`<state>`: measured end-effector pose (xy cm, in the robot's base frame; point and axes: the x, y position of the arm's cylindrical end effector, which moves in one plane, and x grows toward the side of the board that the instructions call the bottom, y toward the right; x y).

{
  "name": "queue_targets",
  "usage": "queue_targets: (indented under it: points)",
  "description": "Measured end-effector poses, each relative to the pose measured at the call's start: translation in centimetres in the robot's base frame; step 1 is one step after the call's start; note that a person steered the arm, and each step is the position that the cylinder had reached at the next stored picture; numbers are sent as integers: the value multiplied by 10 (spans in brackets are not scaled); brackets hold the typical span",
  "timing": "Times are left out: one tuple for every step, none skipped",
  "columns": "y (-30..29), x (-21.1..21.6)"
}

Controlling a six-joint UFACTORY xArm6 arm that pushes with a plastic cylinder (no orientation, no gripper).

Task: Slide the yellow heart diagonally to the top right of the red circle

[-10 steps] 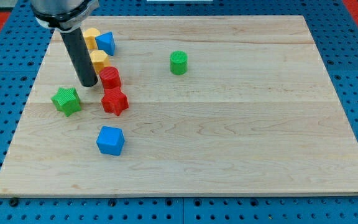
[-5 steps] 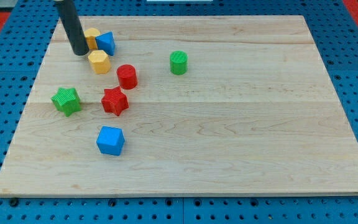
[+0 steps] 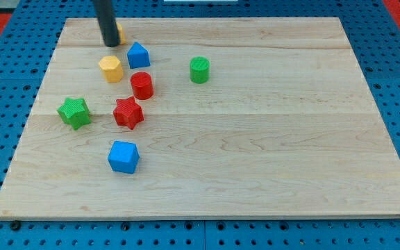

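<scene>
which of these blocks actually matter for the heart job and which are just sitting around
In the job:
yellow heart, mostly hidden behind the rod
red circle
my tip, at the heart's left edge, up and left of the circle

Just lying about:
yellow hexagon
blue triangle
green circle
red star
green star
blue cube

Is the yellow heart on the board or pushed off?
On the board: the yellow heart shows as a sliver behind my tip, inside the top edge.

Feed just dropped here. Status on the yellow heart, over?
My tip at view's top, against yellow heart, mostly hidden. Red circle below-right. Blue block sits between.
</scene>
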<state>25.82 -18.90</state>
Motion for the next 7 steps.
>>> queue_targets:
  points:
    - [-15, -1]
    - [-45, -16]
    - [6, -14]
    - [84, -35]
    - [35, -41]
    - [-3, -65]
    - [4, -67]
